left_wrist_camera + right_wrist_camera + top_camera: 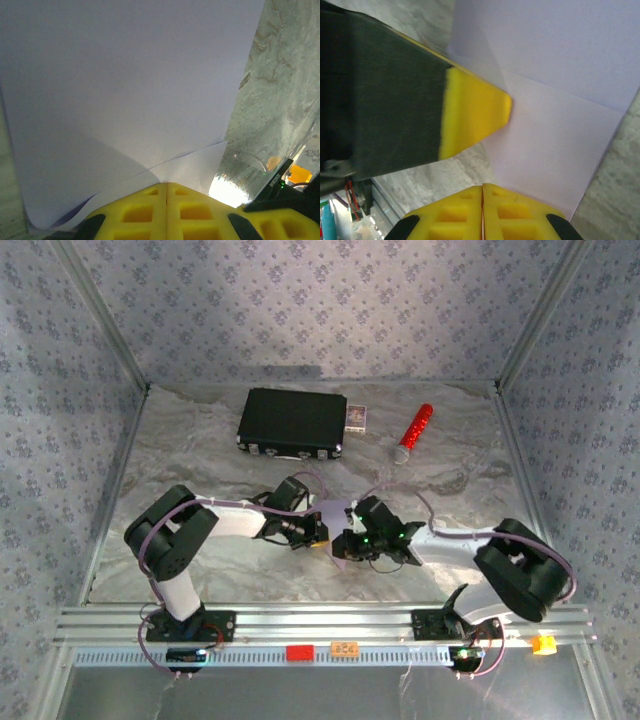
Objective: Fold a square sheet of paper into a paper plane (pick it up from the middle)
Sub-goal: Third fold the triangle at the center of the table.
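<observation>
Leaning inward, left gripper (318, 537) and right gripper (345, 544) closed, tips touching paper sheet (125, 75)

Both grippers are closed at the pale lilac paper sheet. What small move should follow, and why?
Probably slide the shut right gripper along the fold line in the thin pale lilac paper sheet, while the shut left gripper rests on it: the folded flap lies loose.

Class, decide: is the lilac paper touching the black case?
Apart. The top view shows bare table between the lilac paper and the black case further back.
</observation>
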Tool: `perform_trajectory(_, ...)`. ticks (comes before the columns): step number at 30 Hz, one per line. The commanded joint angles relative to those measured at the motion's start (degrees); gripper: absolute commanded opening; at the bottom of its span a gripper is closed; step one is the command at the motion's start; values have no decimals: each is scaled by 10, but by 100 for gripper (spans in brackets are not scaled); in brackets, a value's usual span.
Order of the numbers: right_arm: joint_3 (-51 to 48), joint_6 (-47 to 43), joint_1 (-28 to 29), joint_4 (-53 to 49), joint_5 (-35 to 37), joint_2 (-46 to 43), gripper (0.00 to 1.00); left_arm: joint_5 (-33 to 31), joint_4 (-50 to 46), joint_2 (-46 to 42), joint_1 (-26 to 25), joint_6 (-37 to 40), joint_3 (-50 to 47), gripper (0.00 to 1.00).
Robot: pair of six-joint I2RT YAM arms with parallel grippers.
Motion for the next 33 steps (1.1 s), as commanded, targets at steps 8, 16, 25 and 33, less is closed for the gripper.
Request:
perform_trajectory(8, -53, 39, 23, 22, 27, 39, 5, -35, 8, -47, 1, 0, -13, 0)
perform_trajectory(16, -35, 39, 20, 17, 39, 44, 4, -34, -16, -83, -8, -2, -10, 2)
perform_trajectory(25, -40, 43, 19, 17, 43, 39, 3, -11, 25, -11, -10, -31, -20, 0)
perform_trajectory(33, -54, 44, 19, 10, 50, 39, 1, -35, 0, -15, 21, 17, -36, 0)
